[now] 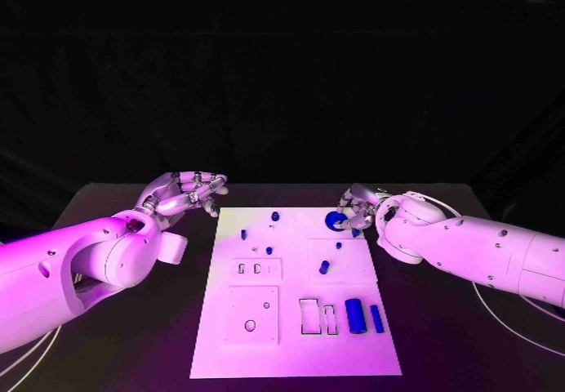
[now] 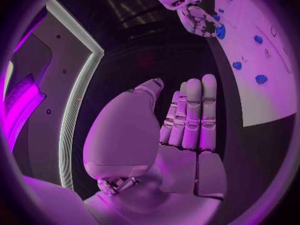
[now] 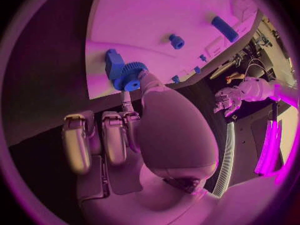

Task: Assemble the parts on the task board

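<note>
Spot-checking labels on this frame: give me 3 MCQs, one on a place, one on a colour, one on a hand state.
1. Where is the right hand?
A. at the task board's far right corner
B. over the board's near edge
C. off the table

2. What colour is the gear at the right hand's fingertips?
A. white
B. blue
C. silver

3. What state is the left hand in?
A. gripping a peg
B. pressing on the board
C. holding nothing

Key:
1 A, the head view shows it at the far right corner of the task board.
2 B, the right wrist view shows a blue toothed gear.
3 C, the left wrist view shows the palm bare, beside the board.
</note>
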Controlling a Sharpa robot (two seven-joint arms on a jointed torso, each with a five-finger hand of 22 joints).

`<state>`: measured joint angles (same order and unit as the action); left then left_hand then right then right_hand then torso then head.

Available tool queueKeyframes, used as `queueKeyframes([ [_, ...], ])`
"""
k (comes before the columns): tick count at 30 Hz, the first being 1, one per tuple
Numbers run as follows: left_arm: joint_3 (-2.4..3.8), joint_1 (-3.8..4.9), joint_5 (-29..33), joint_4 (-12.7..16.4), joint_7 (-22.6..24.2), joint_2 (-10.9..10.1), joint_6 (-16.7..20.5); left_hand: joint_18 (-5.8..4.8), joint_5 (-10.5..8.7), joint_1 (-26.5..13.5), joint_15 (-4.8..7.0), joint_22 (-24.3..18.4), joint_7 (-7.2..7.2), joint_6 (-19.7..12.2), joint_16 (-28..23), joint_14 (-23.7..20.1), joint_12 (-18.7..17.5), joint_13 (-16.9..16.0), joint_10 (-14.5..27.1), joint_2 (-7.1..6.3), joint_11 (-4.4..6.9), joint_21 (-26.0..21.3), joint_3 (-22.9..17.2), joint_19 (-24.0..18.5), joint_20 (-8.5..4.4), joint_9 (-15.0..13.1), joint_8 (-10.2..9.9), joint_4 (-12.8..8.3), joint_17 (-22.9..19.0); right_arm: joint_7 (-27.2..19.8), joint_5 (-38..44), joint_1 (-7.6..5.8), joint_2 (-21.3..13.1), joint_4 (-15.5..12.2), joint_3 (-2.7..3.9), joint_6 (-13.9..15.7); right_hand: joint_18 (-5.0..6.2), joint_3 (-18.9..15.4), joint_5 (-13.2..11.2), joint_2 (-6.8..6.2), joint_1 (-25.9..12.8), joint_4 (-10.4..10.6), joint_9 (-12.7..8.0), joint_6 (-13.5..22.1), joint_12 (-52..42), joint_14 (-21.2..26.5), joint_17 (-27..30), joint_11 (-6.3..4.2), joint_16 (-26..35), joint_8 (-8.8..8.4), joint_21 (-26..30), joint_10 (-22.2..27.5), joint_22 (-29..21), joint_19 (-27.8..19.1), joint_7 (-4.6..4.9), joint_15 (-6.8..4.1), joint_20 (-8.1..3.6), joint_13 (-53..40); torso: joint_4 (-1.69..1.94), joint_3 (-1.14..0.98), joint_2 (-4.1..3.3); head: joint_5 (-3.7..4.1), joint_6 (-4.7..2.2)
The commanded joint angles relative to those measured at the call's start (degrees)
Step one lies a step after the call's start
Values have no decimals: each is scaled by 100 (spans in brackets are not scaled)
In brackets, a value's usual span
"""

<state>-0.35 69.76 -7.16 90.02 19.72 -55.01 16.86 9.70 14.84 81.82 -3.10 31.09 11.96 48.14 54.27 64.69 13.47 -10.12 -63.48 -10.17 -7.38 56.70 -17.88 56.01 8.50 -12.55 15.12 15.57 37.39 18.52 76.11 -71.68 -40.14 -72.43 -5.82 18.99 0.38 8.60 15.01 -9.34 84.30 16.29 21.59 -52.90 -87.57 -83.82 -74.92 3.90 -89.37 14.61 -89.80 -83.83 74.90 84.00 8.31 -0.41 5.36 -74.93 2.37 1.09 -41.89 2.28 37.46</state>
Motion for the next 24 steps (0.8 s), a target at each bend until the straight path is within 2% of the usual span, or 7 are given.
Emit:
queueKeyframes([
  [1, 6, 12, 18, 9, 22, 8, -99, 87, -30, 62, 4, -5, 6, -43, -26, -37, 36, -8, 48, 5, -6, 1, -45, -36, 4, -8, 29, 2, -7, -35, 40, 21, 7, 14, -14, -126, -38, 351, -288, 100, 169, -20, -38, -142, -34, -592, -1381, -59, -32, -2, -20, -424, 1510, 600, -23, -28, 4, -1308, -3, 0, 1, -1, -5],
  [4, 6, 12, 15, 11, 14, 7, -92, 87, -30, 62, 4, -5, 6, -43, -26, -37, 36, -8, 48, 5, -6, 1, -45, -36, 4, -8, 29, 2, -7, -97, 169, 24, 16, 1, -17, 18, -38, 631, -296, 127, 248, -58, -46, -289, -50, -594, -1394, -89, -35, 33, -20, -442, 1510, 600, -74, -62, -19, -1325, -4, -2, 0, 2, -10],
  [10, 6, 12, 3, 17, 5, 4, -80, 88, -27, 75, 5, -4, 7, -45, -27, -36, 39, -8, 51, 24, -5, 5, -67, -39, 4, -10, 29, -1, -14, -258, 403, 30, 24, -75, -20, 407, -38, 958, -255, 67, 283, -155, -25, -475, -120, -594, -1393, -152, -35, 112, -20, -509, 1510, 600, -144, -128, -80, -1392, -21, -4, -7, -4, -61],
  [17, 6, 12, -15, 16, -23, 15, -66, 88, -26, 86, 6, -4, 7, -46, -29, -35, 42, -9, 52, 34, -4, 8, -83, -41, 4, -11, 29, -6, -18, -419, 814, 32, 58, -249, -21, 934, -38, 1156, -133, -14, 233, -223, -10, -518, -132, -597, -1404, -175, -37, 137, -20, -522, 1510, 600, -165, -149, -105, -1404, -7, -11, 3, 12, -111],
  [24, 6, 12, -24, 3, -32, 32, -64, 88, -26, 86, 6, -4, 7, -46, -29, -35, 42, -9, 52, 34, -4, 8, -83, -41, 4, -11, 29, -6, -18, -443, 1092, 10, 143, -525, -19, 1189, -38, 1231, -98, -57, 178, -243, -1, -539, -142, -597, -1407, -183, -38, 151, -20, -532, 1510, 600, -172, -153, -111, -1414, 3, -7, 9, 10, -106],
])
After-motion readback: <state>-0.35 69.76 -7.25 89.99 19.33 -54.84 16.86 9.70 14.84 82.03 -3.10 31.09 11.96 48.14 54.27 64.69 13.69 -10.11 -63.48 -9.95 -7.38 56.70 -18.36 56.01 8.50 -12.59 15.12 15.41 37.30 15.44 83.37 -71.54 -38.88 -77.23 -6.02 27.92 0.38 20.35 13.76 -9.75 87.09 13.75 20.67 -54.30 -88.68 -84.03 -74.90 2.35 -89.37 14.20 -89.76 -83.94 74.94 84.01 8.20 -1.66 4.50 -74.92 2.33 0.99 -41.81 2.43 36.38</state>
